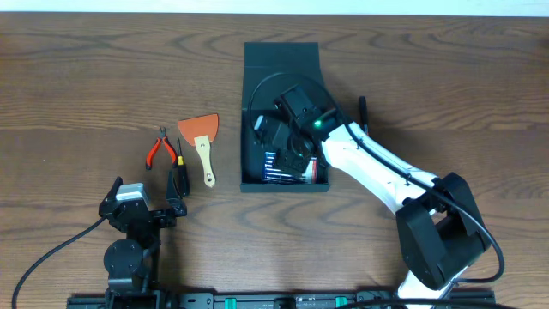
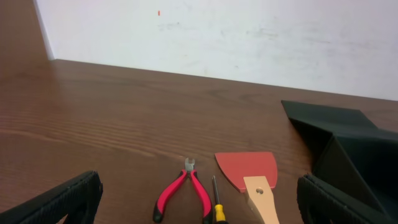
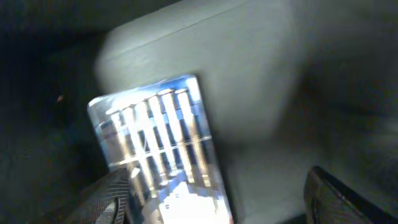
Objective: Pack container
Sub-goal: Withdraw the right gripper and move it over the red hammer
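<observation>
The dark teal container [image 1: 251, 103] stands open at the table's middle, its flap lid [image 1: 281, 56] folded back to the far side. It also shows at the right of the left wrist view [image 2: 348, 143]. My right gripper [image 1: 290, 142] reaches down inside it, open. A clear case of metal bits [image 3: 158, 137] lies on the box floor beside the left finger of that gripper [image 3: 224, 208]; the same case shows in the overhead view [image 1: 283, 169]. My left gripper [image 1: 141, 206] is open and empty near the front edge, also seen in its wrist view [image 2: 199, 214].
Red-handled pliers [image 1: 159, 150] [image 2: 183, 193], a yellow-and-black screwdriver [image 1: 180, 167] [image 2: 216, 202] and an orange scraper with a wooden handle [image 1: 202, 137] [image 2: 249, 171] lie left of the container. A small dark object [image 1: 362, 107] lies right of it.
</observation>
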Motion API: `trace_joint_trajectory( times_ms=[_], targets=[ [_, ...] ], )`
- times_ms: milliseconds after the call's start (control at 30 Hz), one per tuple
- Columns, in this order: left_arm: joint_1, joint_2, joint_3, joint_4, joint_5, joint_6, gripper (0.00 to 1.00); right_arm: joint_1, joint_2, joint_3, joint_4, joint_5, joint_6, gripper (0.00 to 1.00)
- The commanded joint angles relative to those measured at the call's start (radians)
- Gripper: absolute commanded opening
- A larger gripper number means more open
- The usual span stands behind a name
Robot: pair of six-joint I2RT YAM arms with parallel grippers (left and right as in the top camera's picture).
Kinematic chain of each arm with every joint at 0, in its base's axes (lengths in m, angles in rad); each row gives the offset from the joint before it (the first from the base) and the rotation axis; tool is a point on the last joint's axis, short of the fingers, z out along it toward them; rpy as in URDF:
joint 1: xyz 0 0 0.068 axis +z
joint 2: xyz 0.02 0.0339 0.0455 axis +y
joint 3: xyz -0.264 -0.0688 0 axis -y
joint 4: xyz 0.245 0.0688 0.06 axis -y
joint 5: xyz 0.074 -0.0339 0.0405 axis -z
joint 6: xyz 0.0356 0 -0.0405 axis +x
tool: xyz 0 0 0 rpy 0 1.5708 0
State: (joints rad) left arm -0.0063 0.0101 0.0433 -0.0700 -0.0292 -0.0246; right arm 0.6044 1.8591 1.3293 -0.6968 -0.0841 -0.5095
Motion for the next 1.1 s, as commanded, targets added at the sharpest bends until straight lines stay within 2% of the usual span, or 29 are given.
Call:
trace_joint_trajectory(
  times_ms=[0, 267, 400, 533, 667, 833, 1000, 1067],
  targets=[
    [0.005, -0.006, -0.03, -0.017, -0.004, 0.013, 0.99, -0.004, 0.009, 0.089, -0.018, 0.084, 0.155, 0.68],
    [0.005, -0.006, -0.03, -0.017, -0.004, 0.013, 0.99, -0.005, 0.009, 0.317, -0.183, 0.215, 0.312, 0.65],
    [0.005, -0.006, -0.03, -0.017, -0.004, 0.013, 0.98, -0.02, 0.009, 0.423, -0.294, 0.314, 0.431, 0.64],
    [0.005, -0.006, -0.03, -0.017, -0.004, 0.013, 0.99, -0.068, 0.009, 0.508, -0.437, 0.327, 0.572, 0.64],
    [0.005, -0.006, -0.03, -0.017, -0.004, 0.013, 0.98, -0.135, 0.009, 0.539, -0.538, 0.319, 0.695, 0.64],
    [0.005, -0.006, -0.031, -0.017, -0.004, 0.013, 0.99, -0.237, 0.009, 0.539, -0.623, 0.282, 0.774, 0.65],
    [0.005, -0.006, -0.03, -0.017, -0.004, 0.013, 0.99, -0.324, 0.009, 0.539, -0.667, 0.274, 0.786, 0.66],
    [0.005, -0.006, -0.03, -0.017, -0.004, 0.013, 0.98, -0.352, 0.009, 0.539, -0.683, 0.274, 0.785, 0.69]
  ],
)
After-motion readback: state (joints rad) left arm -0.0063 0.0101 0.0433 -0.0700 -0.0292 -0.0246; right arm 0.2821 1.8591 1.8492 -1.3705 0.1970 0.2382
